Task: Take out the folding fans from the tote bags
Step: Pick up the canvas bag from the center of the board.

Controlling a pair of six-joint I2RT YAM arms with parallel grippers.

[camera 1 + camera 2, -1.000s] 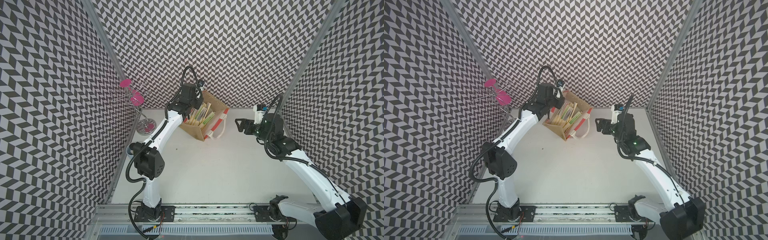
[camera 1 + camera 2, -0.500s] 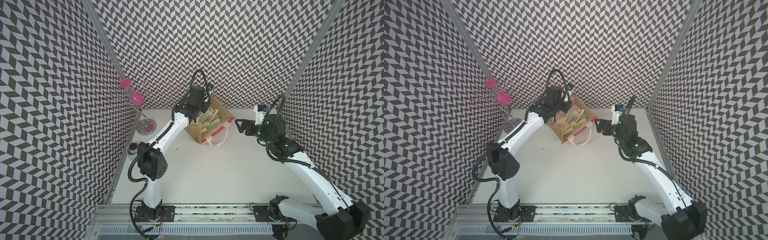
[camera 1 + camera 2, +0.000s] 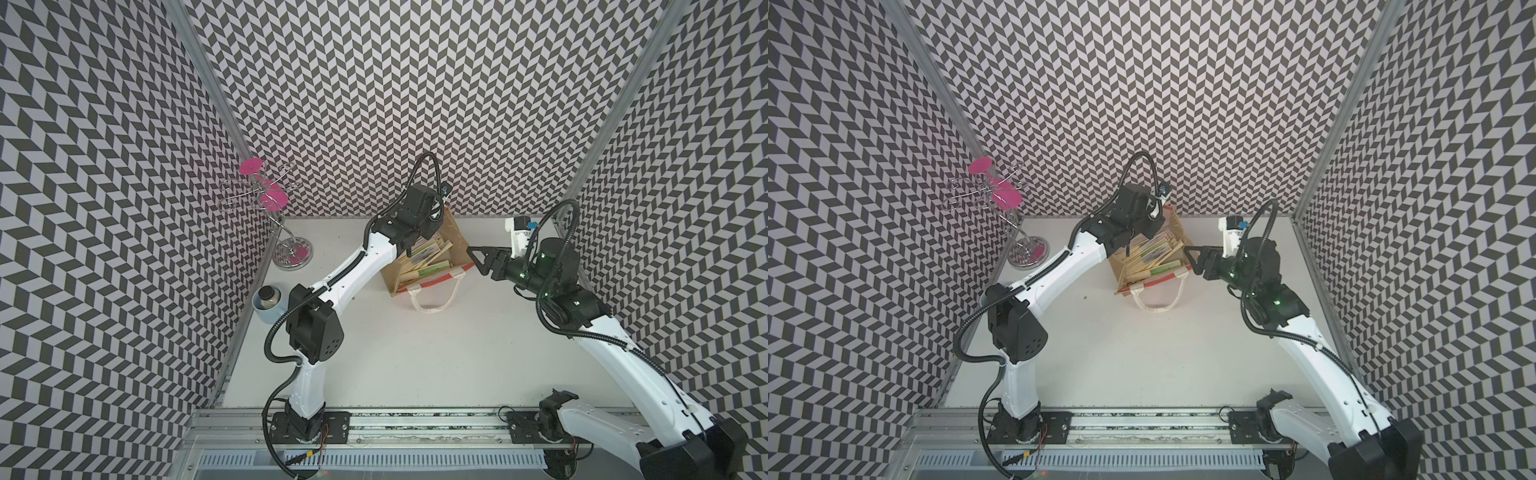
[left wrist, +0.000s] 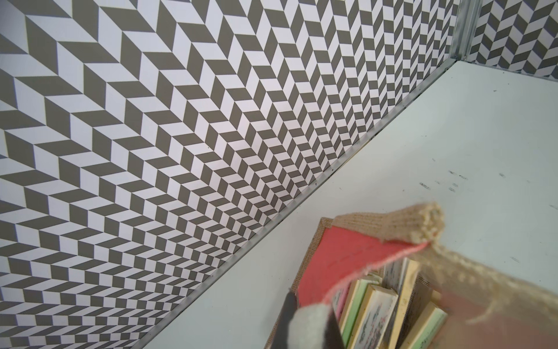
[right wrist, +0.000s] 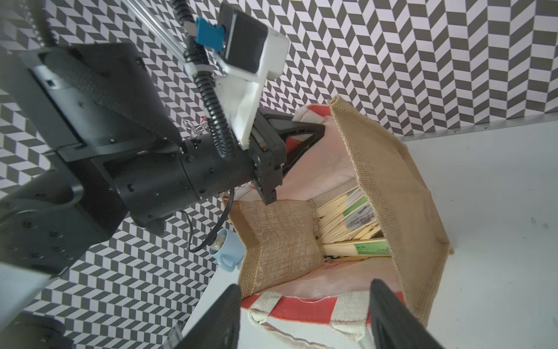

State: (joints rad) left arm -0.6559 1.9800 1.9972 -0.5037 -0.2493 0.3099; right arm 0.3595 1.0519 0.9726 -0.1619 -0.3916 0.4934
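Walls: black-and-white zigzag paper on three sides of the worktop.
Worktop point(image 3: 415, 357): white and flat. In both top views the two arms are bolted down at its 6 o'clock edge.
Tote bag point(image 3: 456, 239) point(image 3: 1177, 232): tan jute with red and white bands. It sits at 12 o'clock on the worktop, close to the back wall, with its mouth open.
Bag handle point(image 5: 262, 305): a cream loop that lies on the worktop at the bag's 6 o'clock side.
Folding fans point(image 3: 422, 259) point(image 5: 353, 229): closed, pale bamboo sticks with green and dark printed paper. They lie packed together at a slant inside the tote bag. Every fan in view is in the bag.
Left tool point(image 5: 315, 130): squeezed tight, pinching the bag's rim at the bag's 11 o'clock side. In the left wrist view a cream bit of the bag sits between its dark fingers point(image 4: 287, 314).
Right tool point(image 3: 477, 261) point(image 5: 305, 285): wide and holding nothing, at the bag's 3 o'clock side, tips right by the rim. In the right wrist view its two black fingers stand on either side of the red and white band. I cannot tell if they touch the bag.
Wire stand point(image 3: 272, 199): shiny metal with pink discs, at 10 o'clock on the worktop, well apart from the bag.
Cup point(image 3: 264, 316): light blue, at 9 o'clock by the side wall, with a small round thing inside. The left arm's elbow is just beside it.
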